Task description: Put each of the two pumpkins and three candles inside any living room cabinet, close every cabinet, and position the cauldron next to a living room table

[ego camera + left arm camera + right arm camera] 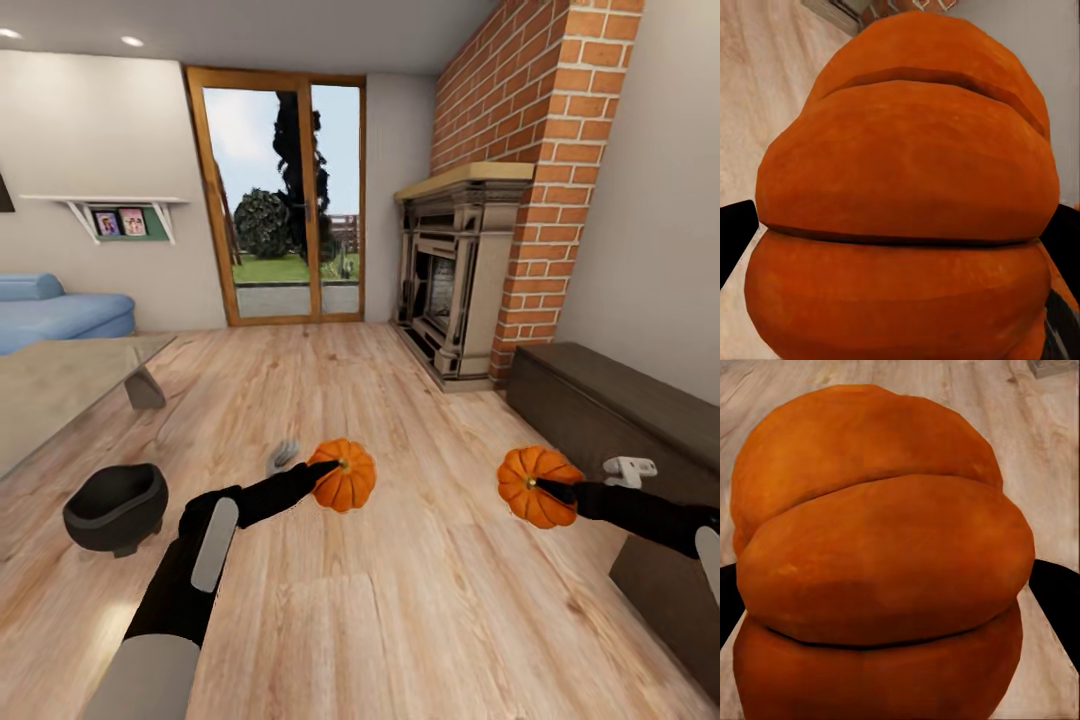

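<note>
i carry both pumpkins: my left claw clenched on the left pumpkin at frame centre, my right claw on the right pumpkin. next, opening the cabinet at right.

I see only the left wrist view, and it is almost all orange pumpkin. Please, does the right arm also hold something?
Observer: Yes. In the head view the right gripper is closed on the second pumpkin, held above the wood floor.
Operator: Where is the cabinet from there?
Observer: The long dark-brown cabinet runs along the wall on the robot's right side, just beyond that right pumpkin, with its fronts closed as far as I can see.
Operator: And the cauldron?
Observer: The black cauldron stands on the floor at the robot's left, close to the corner of the glass-topped table.
Operator: My own pumpkin, is it off the floor?
Observer: It seems so; the left gripper holds the left pumpkin out in front, raised.
</note>
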